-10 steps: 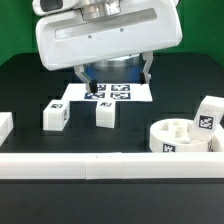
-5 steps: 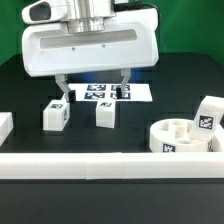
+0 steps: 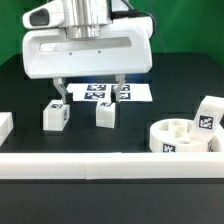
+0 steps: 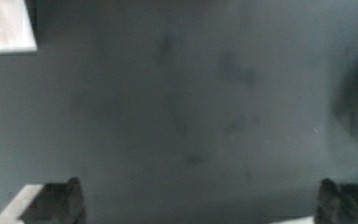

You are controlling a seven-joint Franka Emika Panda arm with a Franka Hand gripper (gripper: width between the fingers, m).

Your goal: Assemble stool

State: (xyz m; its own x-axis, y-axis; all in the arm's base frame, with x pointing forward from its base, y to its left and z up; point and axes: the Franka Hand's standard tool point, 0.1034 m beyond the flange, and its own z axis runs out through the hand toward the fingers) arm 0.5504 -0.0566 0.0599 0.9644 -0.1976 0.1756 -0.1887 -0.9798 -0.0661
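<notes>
Picking up a leg seems the step: the pincer (image 3: 91, 93) hangs wide open, empty, near the middle leg (image 3: 105, 114) on the table (image 3: 15, 95); the seat (image 3: 180, 138) lies at the exterior view's right; next, centre over that leg and descend

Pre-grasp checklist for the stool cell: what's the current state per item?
1. Is the end effector open: ok, jaws wide apart.
2. Nothing held: ok, the wrist view shows only black tabletop between the fingers.
3. A leg lined up between the jaws: not ok, none shows in the wrist view.
4. Two white tagged block legs upright and apart: ok.
5. The round white disc seat clear of the arm: ok, it sits at the exterior view's right.
6. Height above the table: still some way up.
</notes>
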